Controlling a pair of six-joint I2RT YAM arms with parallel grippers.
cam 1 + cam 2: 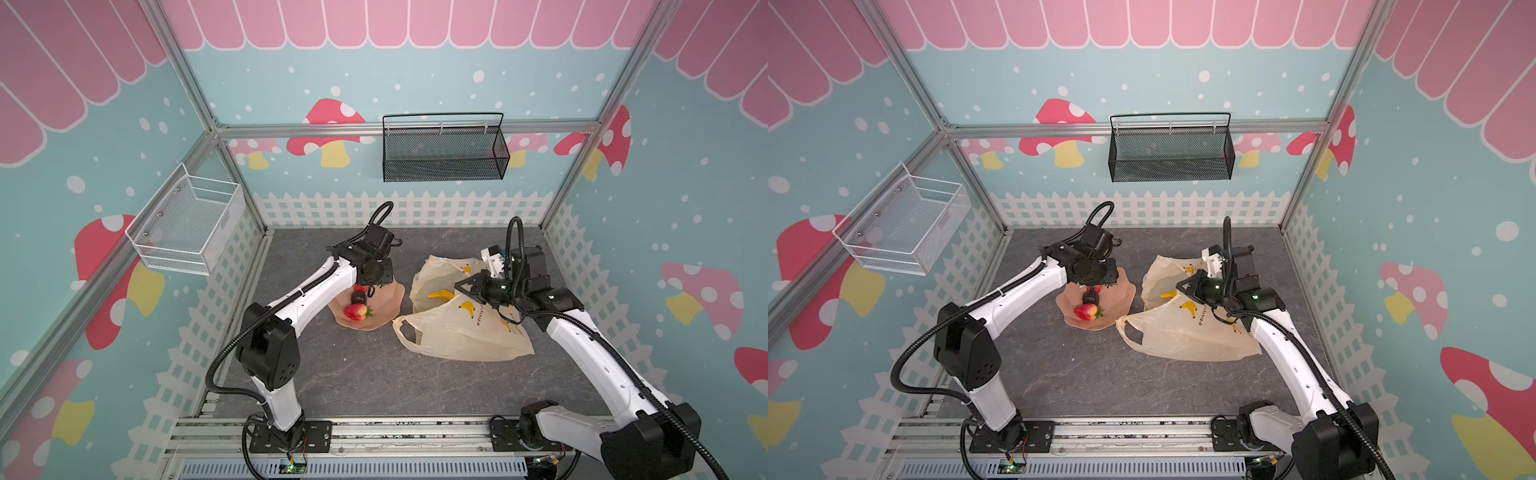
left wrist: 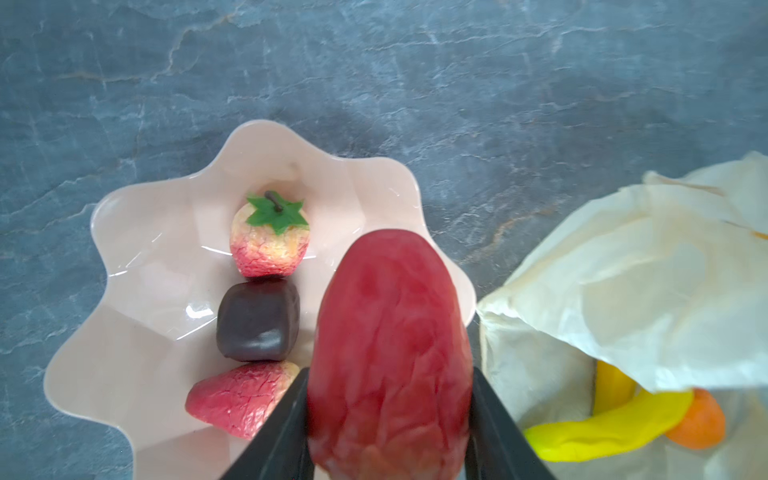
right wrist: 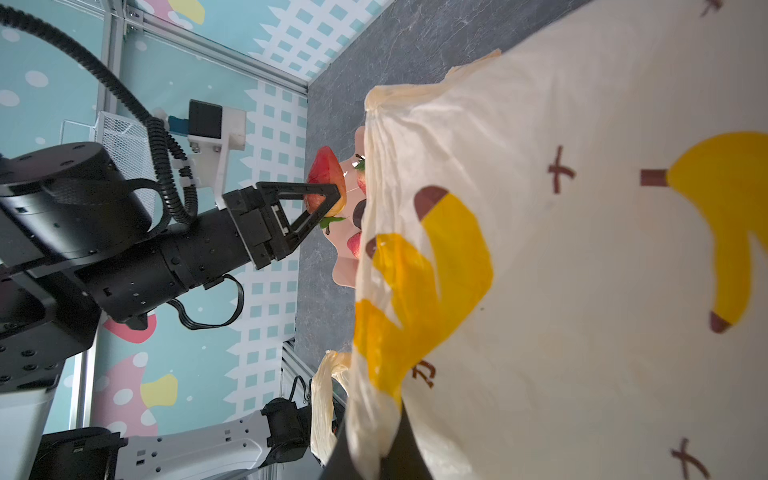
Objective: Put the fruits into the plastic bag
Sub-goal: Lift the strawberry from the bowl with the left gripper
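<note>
glossy plastic dish (image 2: 145, 249), crinkly thin plastic bag (image 2: 644, 270), matt stone-look tabletop (image 2: 374, 62)

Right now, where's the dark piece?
In the left wrist view the dark piece sits in the dish between two strawberries; in both top views that dish is left of the bag.

You see one red strawberry (image 2: 390, 357) aloft; two strawberries (image 2: 270, 241) (image 2: 237, 399) flank the dark piece (image 2: 257, 320), left of the bag (image 1: 465, 332) holding banana (image 2: 602, 432) and orange (image 2: 698, 424).

Dish (image 1: 388, 297) left of plastic bag (image 1: 465, 336); banana (image 1: 441, 294) and orange (image 2: 698, 424) in bag.
</note>
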